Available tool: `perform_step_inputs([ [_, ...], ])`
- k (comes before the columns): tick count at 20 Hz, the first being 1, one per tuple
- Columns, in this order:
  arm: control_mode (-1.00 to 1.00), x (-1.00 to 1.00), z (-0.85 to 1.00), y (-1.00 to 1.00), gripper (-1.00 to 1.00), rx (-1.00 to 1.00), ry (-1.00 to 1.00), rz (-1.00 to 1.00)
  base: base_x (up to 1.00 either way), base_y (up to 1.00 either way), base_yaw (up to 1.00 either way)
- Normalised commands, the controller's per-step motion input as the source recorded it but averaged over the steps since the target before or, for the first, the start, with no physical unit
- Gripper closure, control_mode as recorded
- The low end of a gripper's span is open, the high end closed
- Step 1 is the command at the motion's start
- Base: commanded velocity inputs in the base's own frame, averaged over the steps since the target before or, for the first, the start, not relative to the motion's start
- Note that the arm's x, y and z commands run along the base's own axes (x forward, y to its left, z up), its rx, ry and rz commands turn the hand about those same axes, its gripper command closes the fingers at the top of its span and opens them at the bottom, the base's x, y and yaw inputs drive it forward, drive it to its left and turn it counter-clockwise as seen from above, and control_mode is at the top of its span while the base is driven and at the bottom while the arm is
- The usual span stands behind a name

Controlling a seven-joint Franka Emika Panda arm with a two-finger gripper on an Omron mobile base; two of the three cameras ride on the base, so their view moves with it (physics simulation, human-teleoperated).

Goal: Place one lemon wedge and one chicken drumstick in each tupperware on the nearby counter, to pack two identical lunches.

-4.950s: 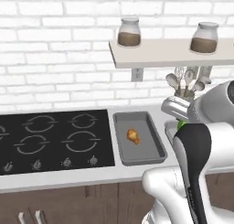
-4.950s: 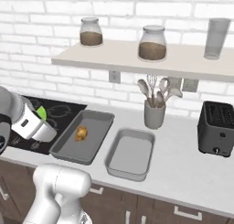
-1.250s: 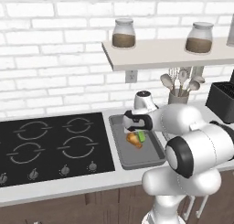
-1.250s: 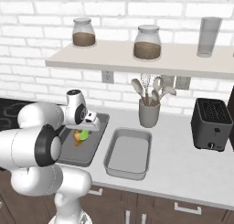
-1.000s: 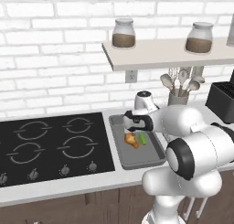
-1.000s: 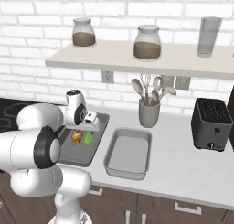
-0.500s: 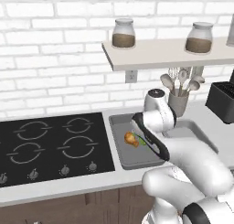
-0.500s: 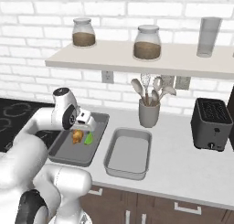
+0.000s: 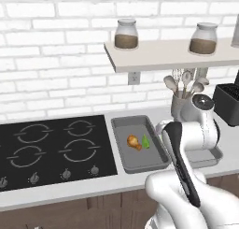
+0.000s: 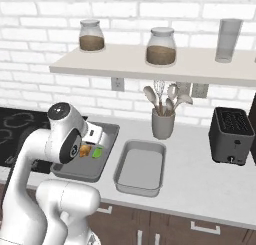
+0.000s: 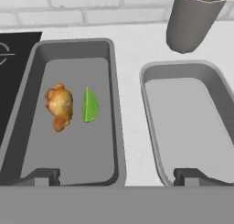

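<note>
Claw (image 11: 116, 175) spread wide, gripping nothing, above the table (image 11: 130, 104). Chicken drumstick (image 11: 59, 106) and lemon wedge (image 11: 90, 104) side by side in the stovetop-side tupperware (image 11: 109, 58); neighbouring tupperware (image 11: 151, 72) beyond.

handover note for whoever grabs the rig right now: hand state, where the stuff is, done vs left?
Hand: open, holding nothing, above the gap between the two tupperwares.
Left tupperware, beside the stovetop: holds one chicken drumstick and one lemon wedge, lying side by side. That lunch looks packed.
Right tupperware, in front of the utensil holder: nothing in it.
Left: one drumstick and one wedge into the right tupperware. No spare pieces visible on the counter.
</note>
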Motion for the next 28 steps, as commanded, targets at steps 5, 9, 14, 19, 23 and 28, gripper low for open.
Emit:
perform_step_inputs([
  [5, 1.0, -0.2, 0.04, -0.07, -1.0, 0.0, -0.07, 0.0, -0.8, -0.18, 0.0],
  [9, 1.0, 0.0, 0.0, 0.0, -1.0, 0.0, 0.0, 0.0, -1.0, 0.0, -0.03],
  [14, 1.0, 0.0, 0.0, 0.0, -1.0, 0.0, 0.0, 0.0, -1.0, -0.19, -0.11],
  [19, 1.0, 0.0, 0.0, 0.0, -1.0, 0.0, 0.0, 0.0, -1.0, -0.64, -0.22],
  [23, 1.0, 0.0, 0.0, 0.0, -1.0, 0.0, 0.0, 0.0, -0.94, -0.68, -0.26],
  [28, 1.0, 0.0, 0.0, 0.0, -1.0, 0.0, 0.0, 0.0, -0.32, -0.77, -0.3],
])
